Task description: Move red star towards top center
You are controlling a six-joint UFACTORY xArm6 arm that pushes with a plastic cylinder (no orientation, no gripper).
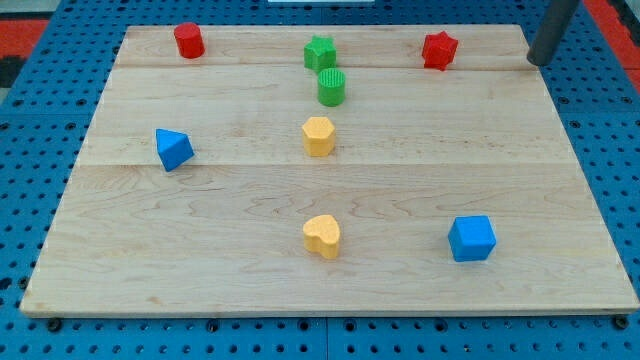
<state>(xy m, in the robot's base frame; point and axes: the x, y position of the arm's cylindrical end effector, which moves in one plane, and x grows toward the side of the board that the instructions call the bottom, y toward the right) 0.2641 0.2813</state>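
Rod enters from the view's top right corner; my tip (536, 62) sits at the board's far right edge, bare, touching no block, well to the right of the red star (439, 49) and at about the star's own height.

Red star lies near the board's (200, 250) top edge, right of centre.

Step in hand, as I judge it: approach, no contact yet. The next move calls for bringing the tip against the star's right side, then pushing leftward along the top edge.

Obstacles, relative to the star: green star (320, 52) well to its left at the same height, already near top centre; green cylinder (331, 87) just below that one. The push should stop short of both.

Elsewhere: red cylinder (189, 41) far left; two yellow blocks (318, 136) (322, 236), blue pyramid-like block (173, 149) and blue cube (472, 239) all well below, out of the path.
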